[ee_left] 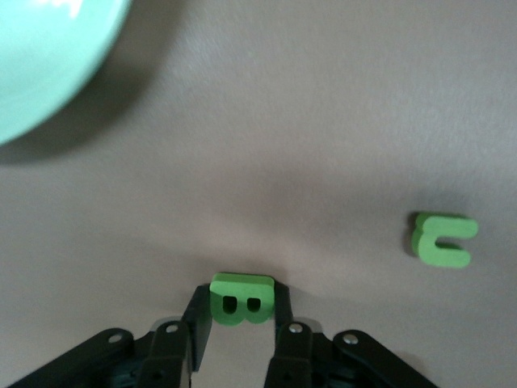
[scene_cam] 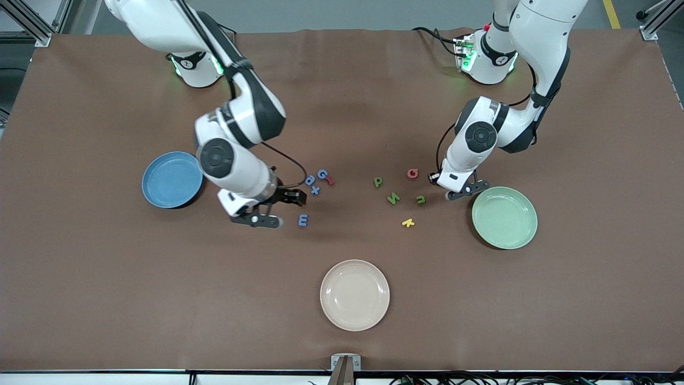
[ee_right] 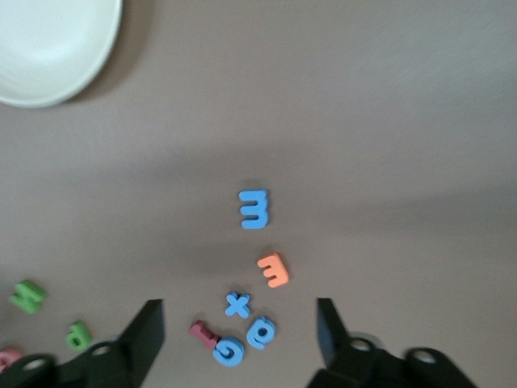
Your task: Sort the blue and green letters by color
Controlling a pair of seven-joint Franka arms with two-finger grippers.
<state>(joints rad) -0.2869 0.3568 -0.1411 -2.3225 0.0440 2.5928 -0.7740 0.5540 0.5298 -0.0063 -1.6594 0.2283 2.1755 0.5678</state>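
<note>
The left gripper clamps the small green foam letter B beside the round green plate. The right gripper hangs open over the flat blue foam letters. A shallow edge grip may let B slip during lifting.

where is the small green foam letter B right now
The green foam letter B sits between the fingers of the left gripper, low over the brown table beside the green plate; the front view hides it under that gripper, near the green u.

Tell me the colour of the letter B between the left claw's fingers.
Green; the letter B shows best in the left wrist view.
</note>
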